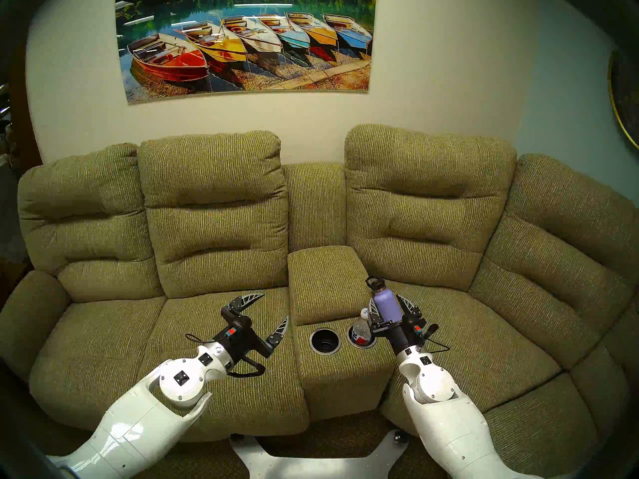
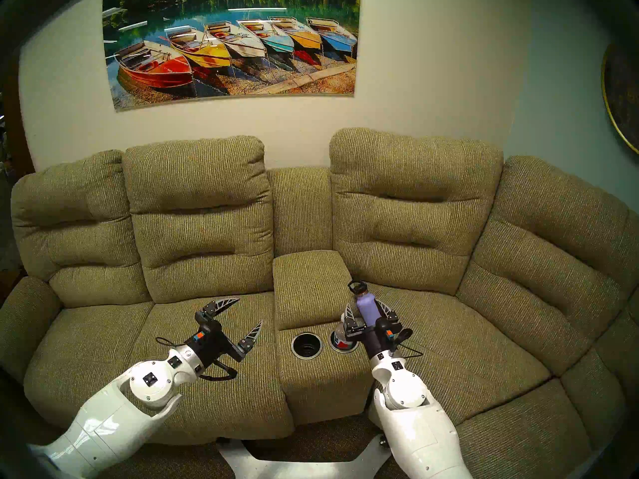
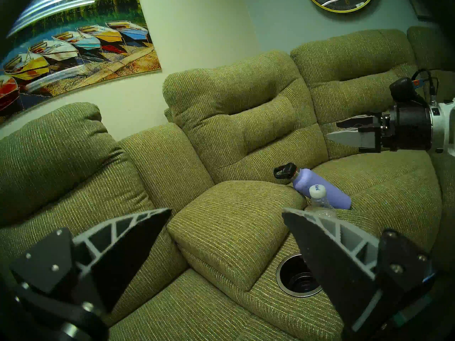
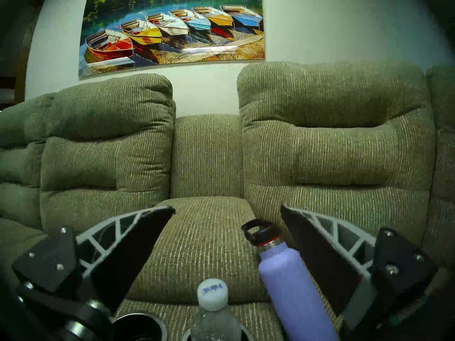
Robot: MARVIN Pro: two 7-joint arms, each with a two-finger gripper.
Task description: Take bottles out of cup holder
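Note:
A lavender flask (image 3: 320,188) with a black loop cap lies tilted on the right seat cushion, against the console's side. My right gripper (image 1: 386,299) hovers above it, open; the left wrist view shows its fingers (image 3: 344,136) well clear of the flask. A clear plastic bottle (image 4: 213,296) with a white cap stands in the right well of the cup holder (image 1: 310,341). The left well (image 3: 279,275) holds nothing. My left gripper (image 1: 275,305) is open over the left seat cushion, just left of the console, with nothing between its fingers.
The olive-green sofa's padded console lid (image 1: 323,281) rises right behind the wells. Backrests (image 1: 214,205) stand close behind both seats. A boat picture (image 1: 245,39) hangs on the wall above.

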